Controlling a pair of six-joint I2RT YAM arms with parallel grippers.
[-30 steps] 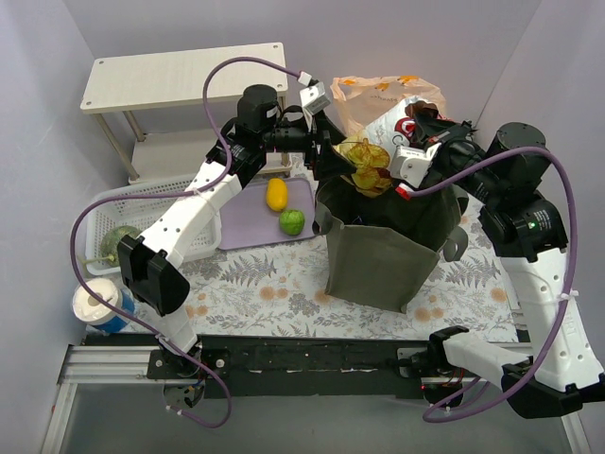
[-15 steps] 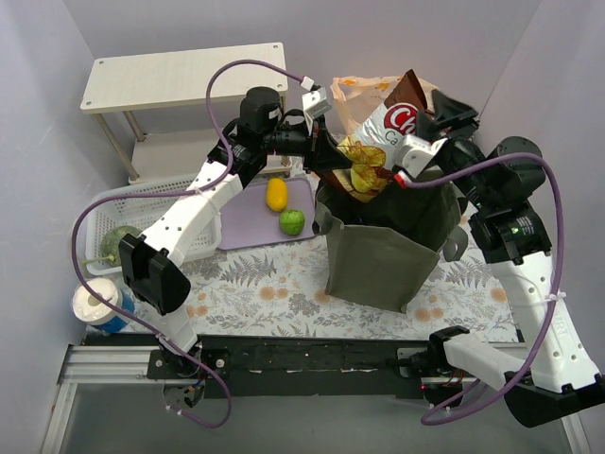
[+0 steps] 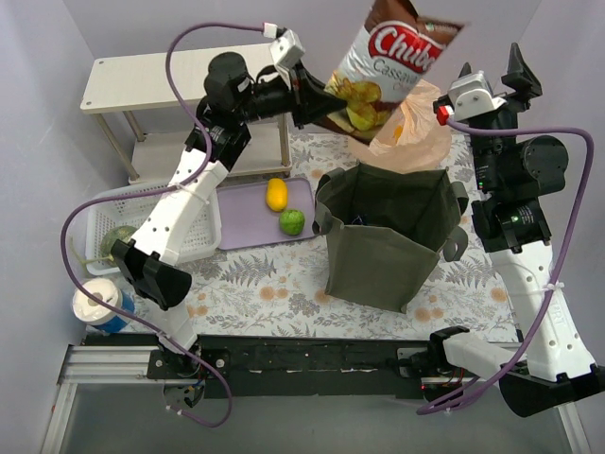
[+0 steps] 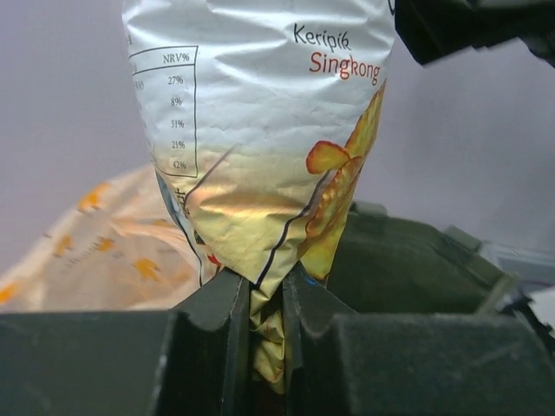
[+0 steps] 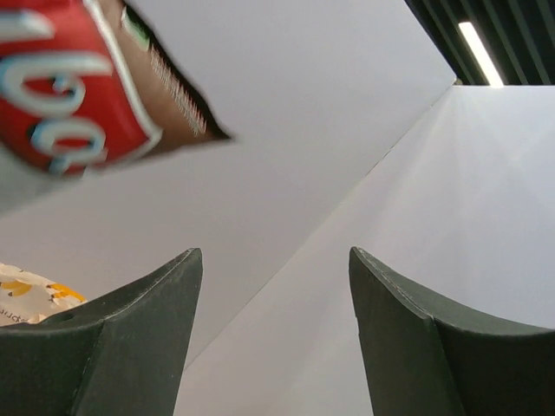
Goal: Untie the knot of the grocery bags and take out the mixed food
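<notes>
the left hand point(image 4: 267, 299) is clamped on the bunched lower side of the light, crinkly red-and-brown foil chips bag point(image 4: 260, 130), held high over the olive-green fabric tote point(image 3: 383, 246) and peach-orange plastic bag point(image 3: 416, 132), the right hand point(image 5: 273, 295) spread empty; slippery, crushable contents are judged best carried by that bunched side.

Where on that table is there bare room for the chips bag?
Floral cloth between the lavender tray and the black rail, left of the green tote; also the white shelf top. Crowded behind the tote, by the peach bag.
</notes>
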